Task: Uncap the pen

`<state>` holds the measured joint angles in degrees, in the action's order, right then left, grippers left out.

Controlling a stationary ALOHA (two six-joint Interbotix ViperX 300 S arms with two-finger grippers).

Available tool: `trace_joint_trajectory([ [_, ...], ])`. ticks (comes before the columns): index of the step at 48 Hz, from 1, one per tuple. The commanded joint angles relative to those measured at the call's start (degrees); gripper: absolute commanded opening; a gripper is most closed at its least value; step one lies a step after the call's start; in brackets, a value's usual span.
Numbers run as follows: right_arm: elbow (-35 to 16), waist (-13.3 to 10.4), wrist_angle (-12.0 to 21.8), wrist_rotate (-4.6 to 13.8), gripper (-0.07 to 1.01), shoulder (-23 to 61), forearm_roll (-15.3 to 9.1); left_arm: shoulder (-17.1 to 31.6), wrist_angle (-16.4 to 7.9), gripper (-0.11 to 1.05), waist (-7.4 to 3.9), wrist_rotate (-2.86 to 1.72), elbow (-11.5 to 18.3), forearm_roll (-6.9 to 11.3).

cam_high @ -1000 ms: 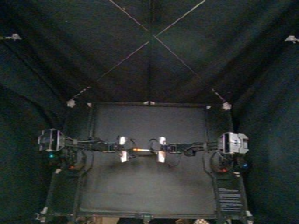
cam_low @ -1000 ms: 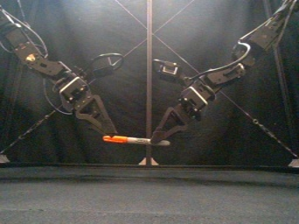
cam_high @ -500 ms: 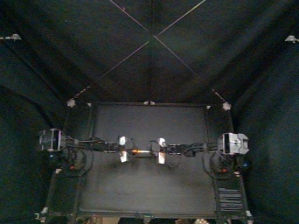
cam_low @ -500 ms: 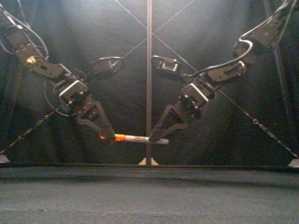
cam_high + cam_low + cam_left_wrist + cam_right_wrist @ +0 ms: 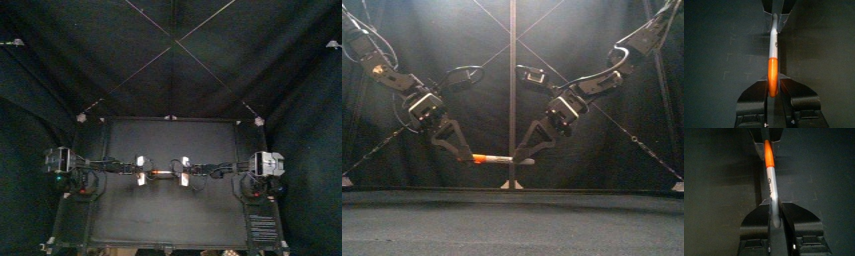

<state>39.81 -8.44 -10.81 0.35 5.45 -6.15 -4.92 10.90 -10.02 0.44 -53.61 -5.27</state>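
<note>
Well above the table (image 5: 513, 222), left gripper (image 5: 472, 157) and right gripper (image 5: 527, 160) clamp pen (image 5: 498, 159).

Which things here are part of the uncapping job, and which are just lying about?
Part of the job: pen; its orange cap, gripped by the left gripper; right gripper, gripping the pen's other end.
Lying about: nothing loose visible, only the black table.
</note>
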Motion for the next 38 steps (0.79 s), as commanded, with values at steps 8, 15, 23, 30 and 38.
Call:
trace_joint_trajectory([
  [8, 4.7, -0.3, -3.3, 0.26, 0.47, -5.3, 1.4, -2.5, 0.7, 0.48, -1.41, -0.18, -1.8, -0.26],
  [15, 8.7, -0.9, -5.5, 0.26, 0.47, -8.4, 2.5, -4.1, 1.8, 0.48, -1.85, -0.18, -3.3, -0.35],
  [23, 12.0, -1.6, -6.5, 0.26, 0.47, -10.9, 3.5, -5.6, 2.1, 0.48, -1.76, -0.18, -4.6, -0.79],
  [30, 13.5, -2.1, -7.0, 0.18, 0.47, -12.0, 3.6, -5.8, 2.1, 0.48, -1.76, -0.18, -5.3, -0.97],
  [38, 13.6, -2.2, -7.0, 0.18, 0.47, -12.0, 3.5, -5.9, 2.1, 0.48, -1.76, -0.26, -5.3, -0.97],
])
